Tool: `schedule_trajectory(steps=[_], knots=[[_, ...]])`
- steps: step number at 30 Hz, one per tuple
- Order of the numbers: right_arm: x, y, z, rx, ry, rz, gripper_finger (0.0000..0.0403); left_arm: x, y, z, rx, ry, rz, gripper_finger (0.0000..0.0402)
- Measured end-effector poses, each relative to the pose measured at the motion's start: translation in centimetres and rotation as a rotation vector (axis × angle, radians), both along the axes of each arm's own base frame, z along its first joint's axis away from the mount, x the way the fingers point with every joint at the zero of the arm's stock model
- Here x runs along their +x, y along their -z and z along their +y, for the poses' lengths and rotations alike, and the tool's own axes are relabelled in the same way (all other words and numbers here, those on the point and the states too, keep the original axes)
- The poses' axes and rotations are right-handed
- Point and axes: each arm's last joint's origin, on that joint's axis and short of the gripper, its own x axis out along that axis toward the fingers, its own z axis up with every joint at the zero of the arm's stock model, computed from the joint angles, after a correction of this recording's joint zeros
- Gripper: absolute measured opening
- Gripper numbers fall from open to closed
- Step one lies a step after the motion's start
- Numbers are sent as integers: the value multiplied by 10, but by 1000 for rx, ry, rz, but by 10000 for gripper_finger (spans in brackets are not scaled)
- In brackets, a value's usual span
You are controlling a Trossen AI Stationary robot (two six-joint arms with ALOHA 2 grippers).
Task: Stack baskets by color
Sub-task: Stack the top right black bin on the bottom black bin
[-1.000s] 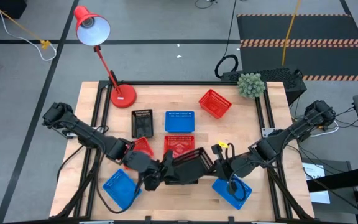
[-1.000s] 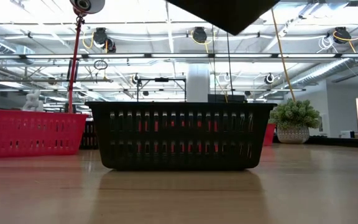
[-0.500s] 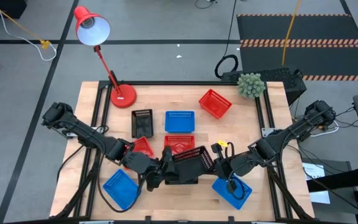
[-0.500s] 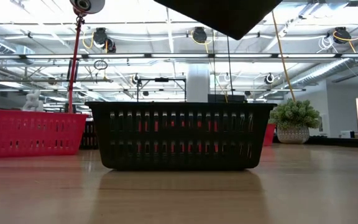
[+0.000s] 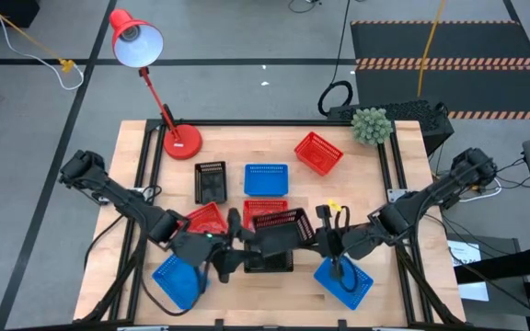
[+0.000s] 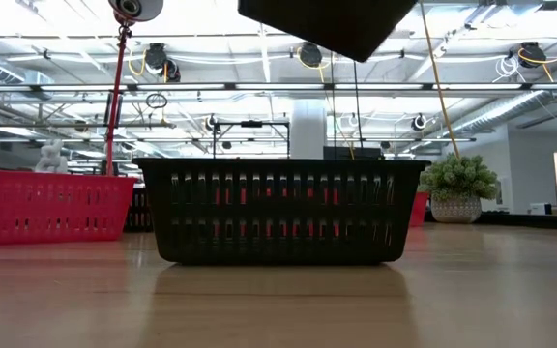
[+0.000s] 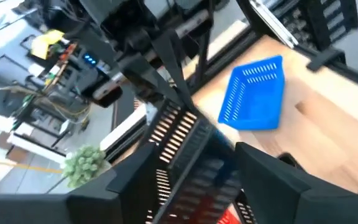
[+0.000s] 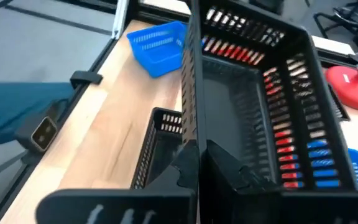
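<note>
A black basket (image 5: 279,228) hangs above the table's near middle, with my right gripper (image 5: 318,241) shut on its right end. Its underside (image 6: 332,21) shows at the top of the low view. Directly below, a second black basket (image 6: 278,208) rests on its base on the wood. My left gripper (image 5: 231,241) is open at the held basket's left end. Its two fingers (image 7: 126,186) stand either side of that end wall (image 7: 182,146); I cannot tell whether they touch it. My right gripper pinches the held basket's right end wall (image 8: 191,106) between its two fingers, one finger (image 8: 229,174) inside the basket and one outside. It comes from the table's right, slanting a little downward. The basket is lifted clear, open side up, over the black basket on the table (image 8: 160,134).
On the table lie two red baskets (image 5: 205,219) (image 5: 265,210), a third red one (image 5: 318,152) far right, blue baskets (image 5: 266,179) (image 5: 178,276) (image 5: 343,280) and a black one (image 5: 211,181). A red desk lamp (image 5: 180,140) and a potted plant (image 5: 371,126) stand at the far edge.
My left gripper has opened, let go of the held basket's left end, rolled, and moved a little toward the table's far side. The basket stays up in my right gripper and has swung slightly, its underside now more level.
</note>
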Motion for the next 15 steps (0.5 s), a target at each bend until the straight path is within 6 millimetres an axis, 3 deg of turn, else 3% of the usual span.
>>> schedule_trajectory(steps=[15], knots=[[-6, -11, 13, 27, 87, -55, 4, -57, -27, 11, -285, -133, 69, 230]])
